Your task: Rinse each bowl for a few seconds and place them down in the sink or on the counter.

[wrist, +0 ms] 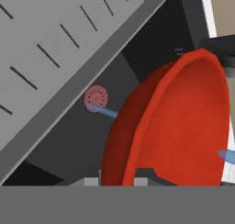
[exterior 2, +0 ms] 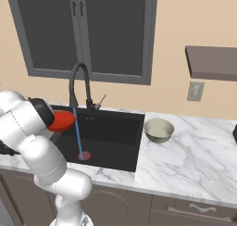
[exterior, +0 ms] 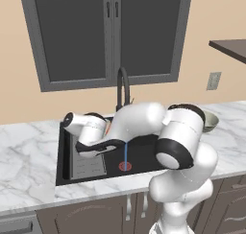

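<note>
Jaws clamp the red bowl (wrist: 174, 126) just beside the tap's stream (exterior 2: 77, 132); the right base view shows the grey-beige bowl (exterior 2: 159, 129).

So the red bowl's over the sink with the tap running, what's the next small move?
Probably nudge the red bowl sideways so the water stream falls inside it. In the right base view the stream runs past the bowl's rim down to the drain, and the pincer looks shut on the rim.
</note>
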You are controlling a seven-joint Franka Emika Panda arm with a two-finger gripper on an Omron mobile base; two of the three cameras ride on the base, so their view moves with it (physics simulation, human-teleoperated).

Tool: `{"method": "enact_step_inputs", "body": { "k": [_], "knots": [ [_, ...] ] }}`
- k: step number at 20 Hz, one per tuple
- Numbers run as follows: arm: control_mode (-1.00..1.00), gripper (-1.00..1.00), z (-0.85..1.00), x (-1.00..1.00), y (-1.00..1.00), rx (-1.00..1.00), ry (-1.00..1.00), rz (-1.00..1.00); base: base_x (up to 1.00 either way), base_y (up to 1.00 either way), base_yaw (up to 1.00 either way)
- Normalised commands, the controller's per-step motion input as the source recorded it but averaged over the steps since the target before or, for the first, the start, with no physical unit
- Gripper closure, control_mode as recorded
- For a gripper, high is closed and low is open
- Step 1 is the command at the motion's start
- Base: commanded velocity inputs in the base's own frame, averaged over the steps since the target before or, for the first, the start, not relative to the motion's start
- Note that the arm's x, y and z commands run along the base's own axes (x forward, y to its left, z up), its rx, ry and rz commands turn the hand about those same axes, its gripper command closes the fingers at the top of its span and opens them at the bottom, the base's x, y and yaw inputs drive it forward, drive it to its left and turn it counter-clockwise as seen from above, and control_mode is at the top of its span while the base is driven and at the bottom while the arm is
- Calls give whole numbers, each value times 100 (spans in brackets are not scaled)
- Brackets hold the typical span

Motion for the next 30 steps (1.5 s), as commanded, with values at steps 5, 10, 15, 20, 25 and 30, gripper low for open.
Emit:
{"method": "enact_step_inputs", "body": {
  "k": [5,10,15,20,25,30],
  "knots": [
    [-100,100,-17,20,-16,-5,0,-2,0,0,0],
    [-100,100,-21,24,-2,-5,0,0,0,0,0],
    [-100,100,3,5,1,-10,-4,0,0,0,0],
    [-100,100,29,-14,21,-6,-7,0,0,0,0],
    [-100,100,30,-5,29,0,0,3,0,0,0],
    [-100,100,21,-1,39,2,5,7,0,0,0]
  ]
}}
